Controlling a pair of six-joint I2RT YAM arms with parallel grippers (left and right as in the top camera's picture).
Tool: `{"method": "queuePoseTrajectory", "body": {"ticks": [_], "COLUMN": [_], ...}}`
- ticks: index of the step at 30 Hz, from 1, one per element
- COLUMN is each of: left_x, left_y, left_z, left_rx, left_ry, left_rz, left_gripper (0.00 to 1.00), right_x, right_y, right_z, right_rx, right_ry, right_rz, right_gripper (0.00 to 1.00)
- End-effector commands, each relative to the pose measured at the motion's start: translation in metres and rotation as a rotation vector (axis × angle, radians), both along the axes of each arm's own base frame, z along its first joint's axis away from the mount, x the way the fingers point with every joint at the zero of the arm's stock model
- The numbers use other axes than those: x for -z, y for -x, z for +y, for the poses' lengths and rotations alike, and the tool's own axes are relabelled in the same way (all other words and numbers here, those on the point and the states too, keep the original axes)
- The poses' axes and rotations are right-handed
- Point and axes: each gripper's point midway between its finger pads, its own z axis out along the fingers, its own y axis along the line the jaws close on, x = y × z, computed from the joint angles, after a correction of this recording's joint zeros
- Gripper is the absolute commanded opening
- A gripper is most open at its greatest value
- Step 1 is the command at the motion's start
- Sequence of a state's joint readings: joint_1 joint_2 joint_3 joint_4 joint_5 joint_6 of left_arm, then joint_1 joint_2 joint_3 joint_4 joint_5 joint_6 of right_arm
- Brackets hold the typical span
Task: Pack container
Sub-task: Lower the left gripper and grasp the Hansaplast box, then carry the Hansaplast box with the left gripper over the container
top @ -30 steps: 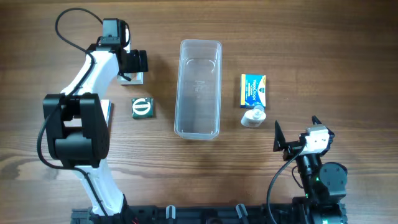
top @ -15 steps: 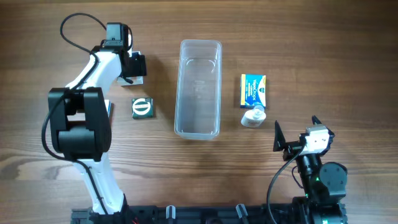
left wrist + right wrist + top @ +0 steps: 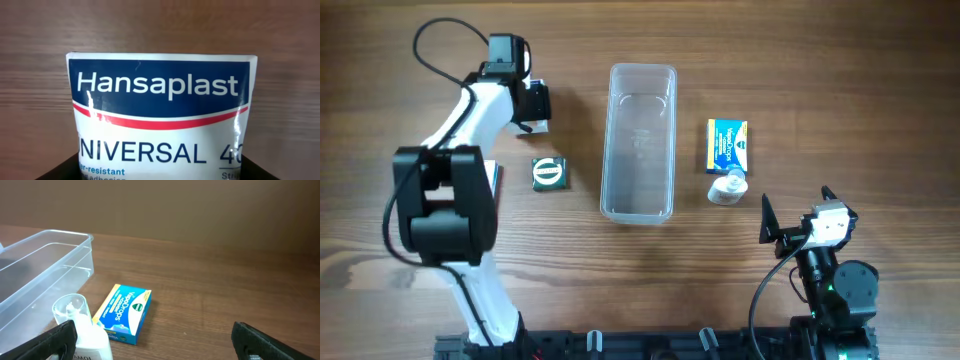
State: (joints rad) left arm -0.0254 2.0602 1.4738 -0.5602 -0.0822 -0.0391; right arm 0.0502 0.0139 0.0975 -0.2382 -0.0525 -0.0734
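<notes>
Left gripper (image 3: 533, 104) is down over the plaster box (image 3: 160, 115), which sits between its fingers, but I can't tell if they're squeezing it. Right gripper (image 3: 152, 335) fingers are spread wide. The container (image 3: 46, 264) sits ahead of its left finger.

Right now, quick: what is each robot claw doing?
Left gripper: around the Hansaplast box; grip cannot be told.
Right gripper: open, holding nothing.
</notes>
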Motion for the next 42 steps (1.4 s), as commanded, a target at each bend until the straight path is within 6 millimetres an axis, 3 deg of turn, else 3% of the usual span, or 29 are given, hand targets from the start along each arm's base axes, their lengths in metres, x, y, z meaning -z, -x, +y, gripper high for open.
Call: {"method": "queuePoseTrajectory", "body": {"ticks": [1,8,14,18,22,26,36,42], "left_x": [-0.060,-0.122,-0.179,-0.197,-0.188,-0.172,-0.123,-0.097], "left_y": [-0.004,0.001,0.019,0.036,0.051,0.058,0.054,0.048], "left_z": [-0.010,-0.063,-0.127,-0.173,-0.215,-0.236,-0.246,-0.238], "left_rx": [0.018,0.124,0.179,0.204,0.224,0.195,0.129,0.093], "left_ry": [-0.006,0.014,0.112,0.200,0.264,0.281,0.262,0.197], "left_rz": [-0.122,-0.259,-0.389,-0.422,-0.391,-0.353,-0.263,-0.240], "left_gripper": [0.68,0.70,0.69,0.69,0.69,0.70,0.68,0.67], "right_x": [0.000,0.000,0.000,0.000,0.000,0.000,0.000,0.000], "right_y": [0.000,0.000,0.000,0.000,0.000,0.000,0.000,0.000], "right_z": [0.002,0.002,0.002,0.002,0.002,0.002,0.002,0.002], "right_rx": [-0.013,-0.013,-0.013,-0.013,-0.013,-0.013,-0.013,-0.013], "right_ry": [0.002,0.002,0.002,0.002,0.002,0.002,0.002,0.002], "right_rz": [-0.005,-0.005,-0.005,-0.005,-0.005,-0.005,-0.005,-0.005], "right_gripper": [1.00,1.00,1.00,1.00,1.00,1.00,1.00,1.00]}}
